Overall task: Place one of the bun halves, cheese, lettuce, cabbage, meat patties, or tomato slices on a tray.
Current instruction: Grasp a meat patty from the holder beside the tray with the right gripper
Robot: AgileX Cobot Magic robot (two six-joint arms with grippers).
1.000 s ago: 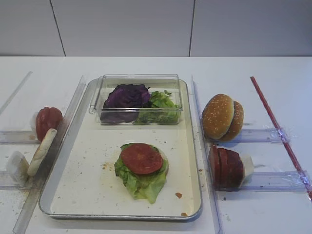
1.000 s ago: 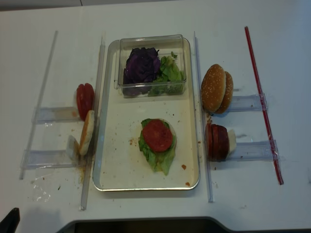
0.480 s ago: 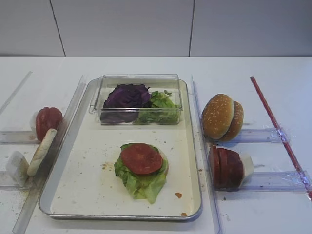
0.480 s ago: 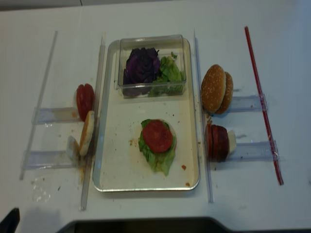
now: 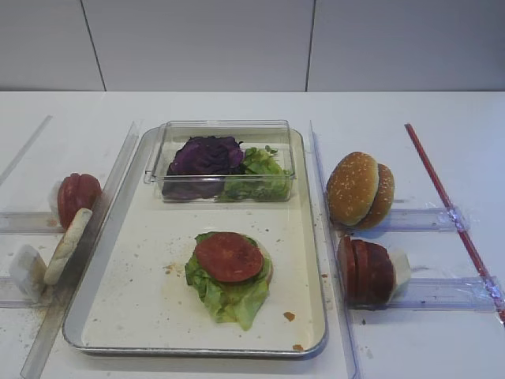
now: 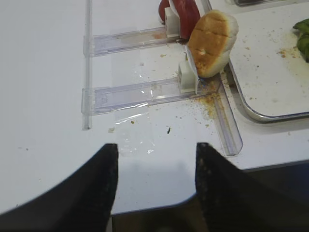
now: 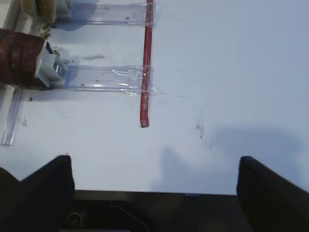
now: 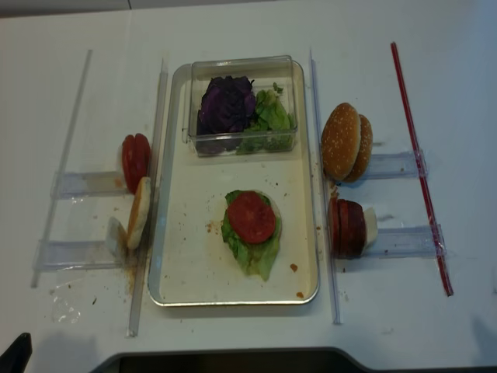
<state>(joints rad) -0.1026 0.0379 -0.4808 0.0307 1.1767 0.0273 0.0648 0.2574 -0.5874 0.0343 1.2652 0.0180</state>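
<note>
1. Right wrist view: right gripper (image 7: 154,193) hangs over bare table, jaws spread wide, holding nothing.
2. Left gripper (image 6: 153,186) likewise parted and empty, near the bun half (image 6: 211,42) propped in its holder.
3. On the tray (image 5: 142,316), a tomato slice (image 5: 229,257) tops lettuce (image 5: 233,298).
4. Meat patties (image 5: 365,271) stand on edge right of the tray.

One exterior view faces the tray (image 5: 312,237) from the front, angled down toward the wall; the other looks almost straight down on the tray (image 8: 309,194). Both share it. Each wrist camera sits low and close over the counter (image 7: 217,72) beside it.
</note>
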